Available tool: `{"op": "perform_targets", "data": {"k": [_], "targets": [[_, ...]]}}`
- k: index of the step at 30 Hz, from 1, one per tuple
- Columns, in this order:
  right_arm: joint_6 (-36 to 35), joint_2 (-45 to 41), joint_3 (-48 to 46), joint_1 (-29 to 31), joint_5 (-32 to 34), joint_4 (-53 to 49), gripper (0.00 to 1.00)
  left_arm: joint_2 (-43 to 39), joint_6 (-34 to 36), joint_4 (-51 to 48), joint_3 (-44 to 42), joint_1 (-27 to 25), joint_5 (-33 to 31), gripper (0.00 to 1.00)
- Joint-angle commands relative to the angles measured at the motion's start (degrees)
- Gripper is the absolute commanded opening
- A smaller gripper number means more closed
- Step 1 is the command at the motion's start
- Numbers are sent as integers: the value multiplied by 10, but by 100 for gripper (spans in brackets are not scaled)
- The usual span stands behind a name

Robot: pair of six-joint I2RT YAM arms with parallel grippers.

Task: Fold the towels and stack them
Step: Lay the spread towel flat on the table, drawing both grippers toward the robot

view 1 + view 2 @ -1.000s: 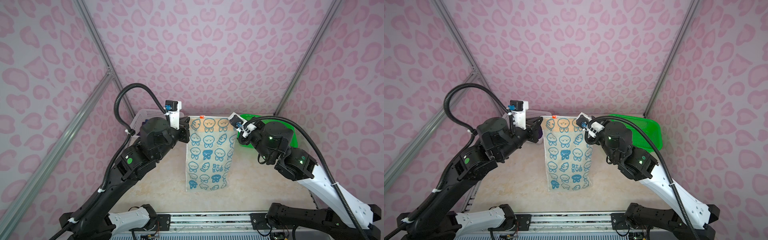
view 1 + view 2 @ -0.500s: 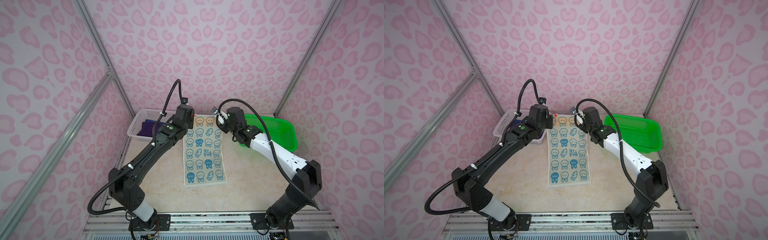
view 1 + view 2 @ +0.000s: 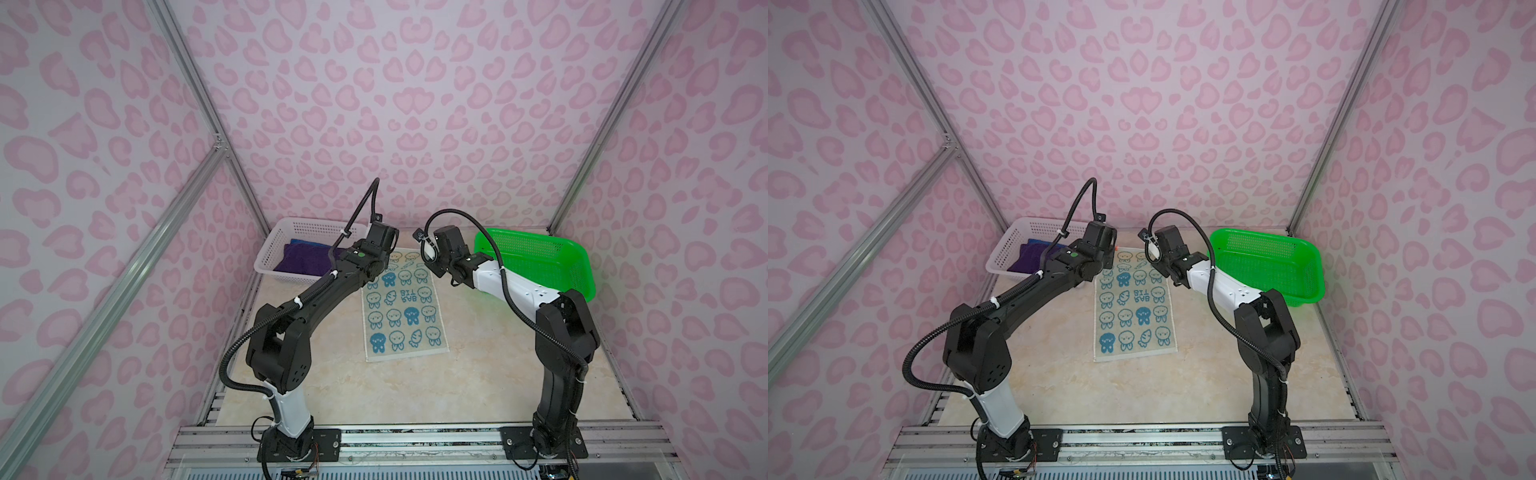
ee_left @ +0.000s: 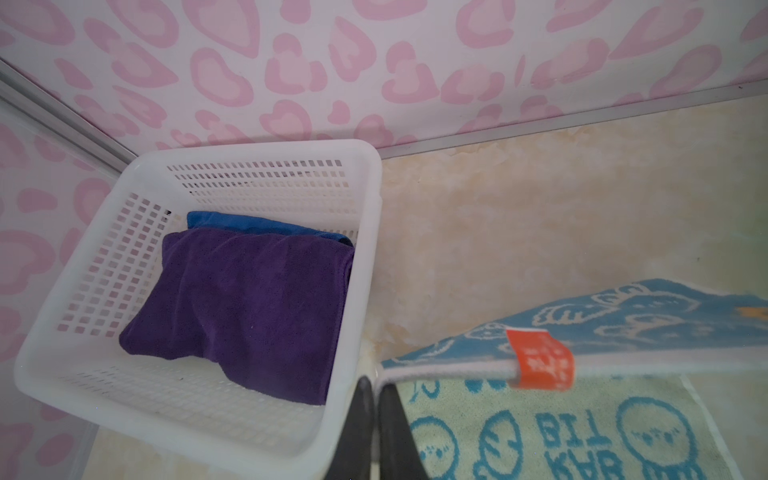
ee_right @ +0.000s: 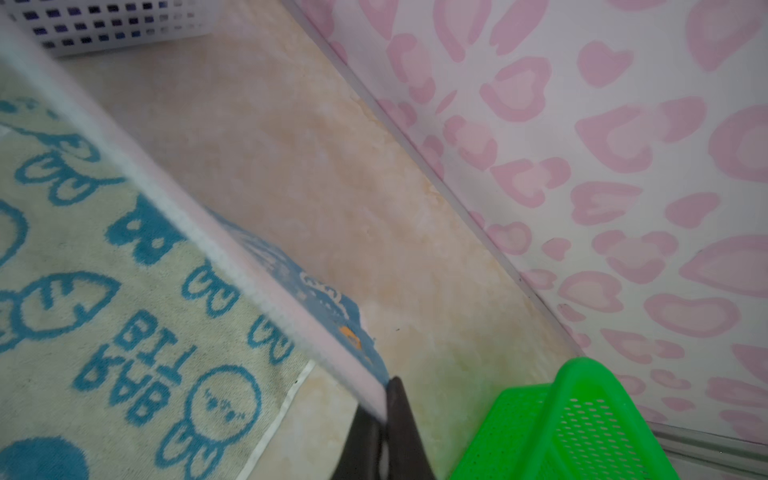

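The rabbit towel [image 3: 405,316] [image 3: 1133,316] lies lengthwise on the table's middle, pale side up, "RAB BIT" lettering showing. Its far edge is lifted off the table. My left gripper [image 4: 376,384] is shut on the far left corner, close to an orange tag [image 4: 540,359]. My right gripper [image 5: 386,395] is shut on the far right corner. In both top views the fingertips are hidden under the wrists. The purple towel [image 4: 249,299] [image 3: 305,259] lies folded in the white basket on the blue towel [image 4: 257,224].
The white basket [image 3: 291,228] [image 4: 365,249] stands at the back left, close beside the left gripper. The green basket [image 3: 536,257] [image 5: 561,415] stands at the back right, next to the right gripper. Patterned walls enclose the table on three sides.
Both arms have come down and reached back from a high pose. The rabbit towel, hanging between the grippers a second ago, now lies flat with only its far edge held up.
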Motion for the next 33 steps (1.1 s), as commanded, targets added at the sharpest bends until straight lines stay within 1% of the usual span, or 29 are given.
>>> {"op": "perform_targets", "data": {"k": [1, 5, 9, 16, 22, 26, 29, 33], "targets": [[30, -29, -41, -1, -20, -9, 0, -29, -32, -2, -28, 0, 6, 3], [50, -79, -96, 2, -45, -30, 0, -81, -52, -11, -87, -7, 22, 3], [55, -121, -136, 12, -80, -70, 0, -126, -56, -26, -140, -25, 28, 3], [70, -173, -209, 63, -87, -116, 0, -177, -73, -56, -217, -63, 20, 3], [99, -200, -256, 103, -99, -139, 0, -221, -116, -70, -274, -85, 24, 3], [116, -209, -278, 123, -104, -144, 0, -243, -143, -70, -309, -93, 41, 2], [127, -203, -290, 130, -113, -148, 0, -243, -154, -67, -328, -100, 47, 2], [141, -186, -305, 135, -119, -145, 0, -233, -171, -52, -355, -123, 52, 2]]}}
